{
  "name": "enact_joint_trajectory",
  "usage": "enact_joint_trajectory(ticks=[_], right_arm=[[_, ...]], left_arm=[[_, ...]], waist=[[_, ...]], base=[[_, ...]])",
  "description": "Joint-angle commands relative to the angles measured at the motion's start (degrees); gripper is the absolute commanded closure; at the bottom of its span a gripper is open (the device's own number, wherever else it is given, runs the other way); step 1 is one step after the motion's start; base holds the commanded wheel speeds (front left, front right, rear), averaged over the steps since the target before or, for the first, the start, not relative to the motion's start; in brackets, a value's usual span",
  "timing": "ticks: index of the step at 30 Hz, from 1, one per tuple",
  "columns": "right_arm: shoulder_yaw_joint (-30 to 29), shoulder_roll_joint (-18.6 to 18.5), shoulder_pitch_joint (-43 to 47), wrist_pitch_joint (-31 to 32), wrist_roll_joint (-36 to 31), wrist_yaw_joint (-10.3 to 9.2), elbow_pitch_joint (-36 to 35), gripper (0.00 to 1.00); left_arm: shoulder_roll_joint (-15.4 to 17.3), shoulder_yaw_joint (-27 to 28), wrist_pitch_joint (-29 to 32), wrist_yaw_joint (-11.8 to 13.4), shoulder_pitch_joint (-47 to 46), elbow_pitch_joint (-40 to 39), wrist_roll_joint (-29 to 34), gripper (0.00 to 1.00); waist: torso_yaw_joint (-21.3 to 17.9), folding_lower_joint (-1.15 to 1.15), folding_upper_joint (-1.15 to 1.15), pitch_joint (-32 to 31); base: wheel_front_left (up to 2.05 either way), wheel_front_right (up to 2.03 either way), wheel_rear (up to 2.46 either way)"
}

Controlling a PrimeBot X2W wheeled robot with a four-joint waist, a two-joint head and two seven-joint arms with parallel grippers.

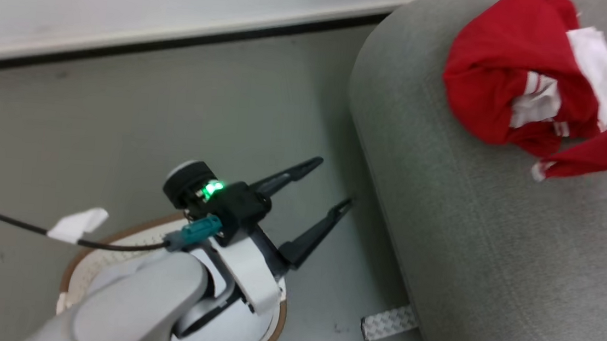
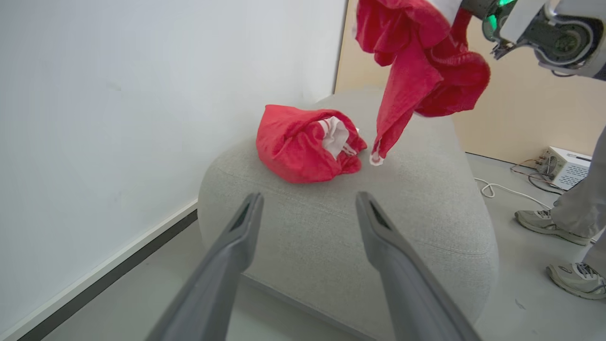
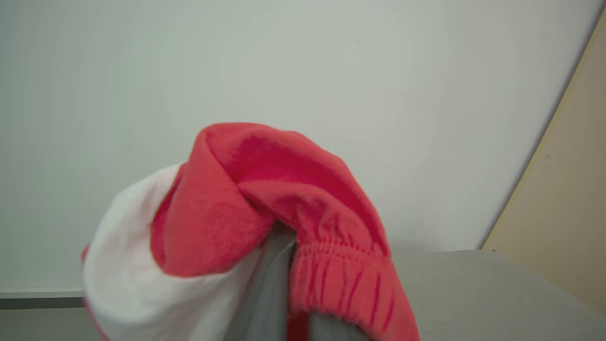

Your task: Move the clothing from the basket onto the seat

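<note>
Red-and-white garment (image 2: 416,80) is dangling over the grey seat (image 2: 331,232), clamped in the right pincer (image 3: 279,279).
Another red bundle (image 2: 298,149) is lying there; left pincer (image 1: 334,182) is gaping near the basket (image 1: 74,268); a person's shoes (image 2: 539,220) are standing nearby.

1. The left gripper (image 1: 334,182) hangs just beside the seat (image 1: 494,253), its fingers spread wide, empty, and pointing toward the seat.
2. Its pale forearm (image 1: 133,298) stretches back away from the seat.
3. The right gripper (image 3: 272,284) is raised above the seat, jaws pressed together on a red garment (image 3: 284,189).
</note>
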Motion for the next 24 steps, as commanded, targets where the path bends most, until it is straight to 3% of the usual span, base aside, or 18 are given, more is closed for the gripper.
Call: enact_joint_trajectory(ticks=[1, 6, 14, 19, 23, 24], right_arm=[[-1.46, -1.74, -3.02, 0.12, 0.01, -0.13, 1.62, 1.0], [-4.08, -4.28, -9.11, 1.18, -0.86, -0.13, 7.44, 1.0], [-3.92, -6.38, -15.66, 9.38, -2.23, -0.13, 19.98, 1.0], [-0.59, -6.59, -16.63, 18.83, -2.24, -0.13, 28.0, 1.0], [1.24, -7.0, -16.71, 20.27, -0.74, -0.13, 29.93, 1.0], [1.7, -6.95, -16.59, 20.28, -0.62, -0.13, 30.09, 0.91]], left_arm=[[1.43, 0.7, 0.66, 0.14, -1.29, -1.23, 0.58, 0.0], [4.61, 2.07, 1.77, 0.63, -2.52, -4.49, 0.76, 0.0], [7.53, 3.34, 2.18, 1.36, -3.56, -6.62, 1.23, 0.0], [7.35, 3.34, 1.38, 1.37, -3.57, -6.31, 1.14, 0.0], [6.98, 3.46, 0.52, 1.45, -3.32, -5.47, 0.55, 0.0], [6.9, 3.46, 0.52, 1.51, -3.07, -5.22, 0.4, 0.0]], waist=[[2.57, -0.01, 0.0, 5.79], [4.5, -0.01, 0.0, 12.32], [7.06, -0.01, 0.0, 18.64], [7.7, -0.01, 0.0, 19.51], [7.87, -0.01, 0.0, 18.62], [7.78, -0.01, 0.0, 18.17]], base=[[0.0, 0.0, 0.0], [0.0, 0.0, 0.0], [0.0, 0.0, 0.0], [0.0, 0.0, 0.0], [0.0, 0.0, 0.0], [0.0, 0.0, 0.0]])
